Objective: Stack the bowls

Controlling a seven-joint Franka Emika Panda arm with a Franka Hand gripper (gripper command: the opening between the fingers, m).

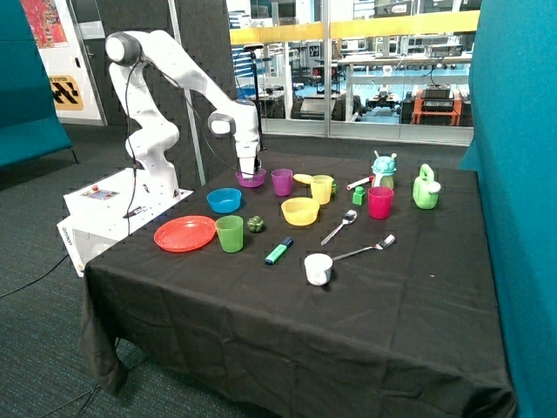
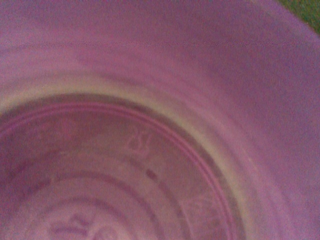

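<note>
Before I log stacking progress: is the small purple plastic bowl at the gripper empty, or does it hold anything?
Empty, as far as visible: the wrist view shows the purple plastic bowl's bare ridged bottom. The gripper is at it; the bowl isn't stacked.

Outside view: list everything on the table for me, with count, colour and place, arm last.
Bowls: 3; purple under the gripper, blue beside the plate, yellow mid-table. None stacked.
Plate: 1, red-orange, table corner nearest the robot base.
Cups: 5; green by the plate, purple next to the purple bowl, yellow, pink, white near the front.
Spoon: 1, silver, by the yellow bowl.
Fork: 1, silver, by the white cup.
Marker: 1, green, in front of the yellow bowl.
Small green item: 1, beside the green cup.
Watering can: 1, green, far edge.
Green toy figure: 1, behind the pink cup.
Gripper: 1, white, down at the purple bowl; the wrist view shows only its inside.
</note>
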